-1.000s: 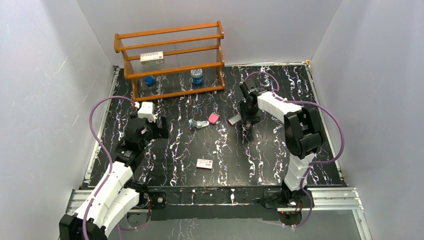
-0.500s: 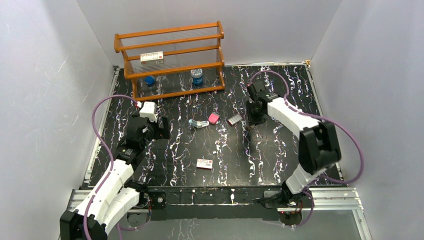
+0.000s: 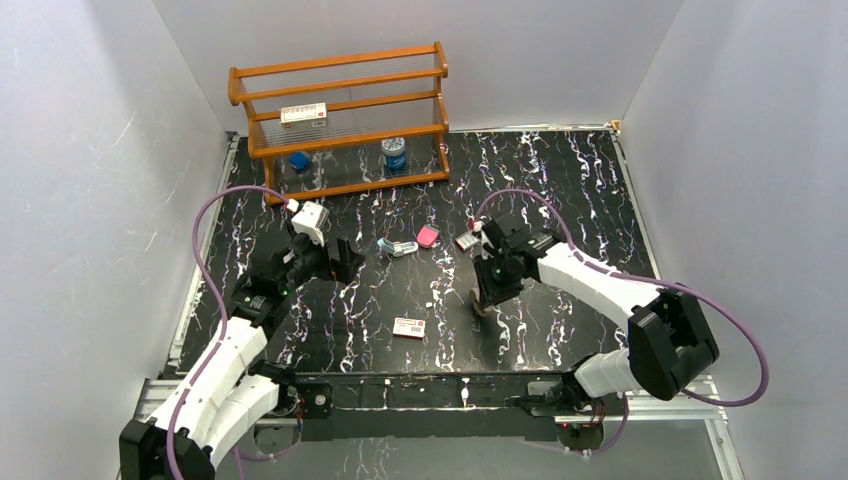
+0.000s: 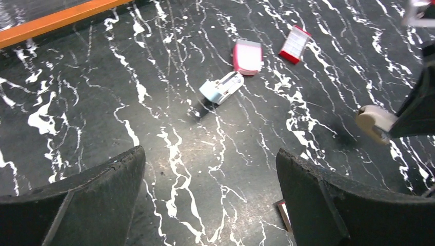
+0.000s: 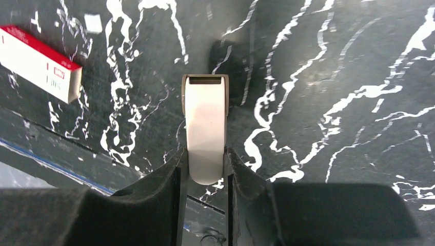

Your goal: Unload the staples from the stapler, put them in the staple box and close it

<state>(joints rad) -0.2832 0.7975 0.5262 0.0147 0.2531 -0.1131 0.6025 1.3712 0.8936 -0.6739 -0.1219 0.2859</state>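
Note:
The light-blue stapler (image 3: 398, 248) lies on the black marbled table, silvery inner part showing; it also shows in the left wrist view (image 4: 221, 88). No gripper touches it. My left gripper (image 3: 345, 258) is open and empty, left of and nearer than the stapler, its fingers (image 4: 87, 195) wide apart over bare table. My right gripper (image 3: 484, 297) is right of and nearer than the stapler. It is shut on a beige-white oblong piece (image 5: 205, 128) with a slot at its far end, held just above the table. That piece also shows in the left wrist view (image 4: 376, 121).
A pink block (image 3: 427, 236) and a small red-edged box (image 3: 466, 241) lie right of the stapler. A flat white box with a red label (image 3: 408, 327) lies near the front edge, also in the right wrist view (image 5: 38, 62). An orange shelf (image 3: 340, 120) with small items stands at the back.
My right arm has swung from beside the red-edged box toward the near side, carrying the beige-white piece. My left gripper has moved a little right, toward the stapler.

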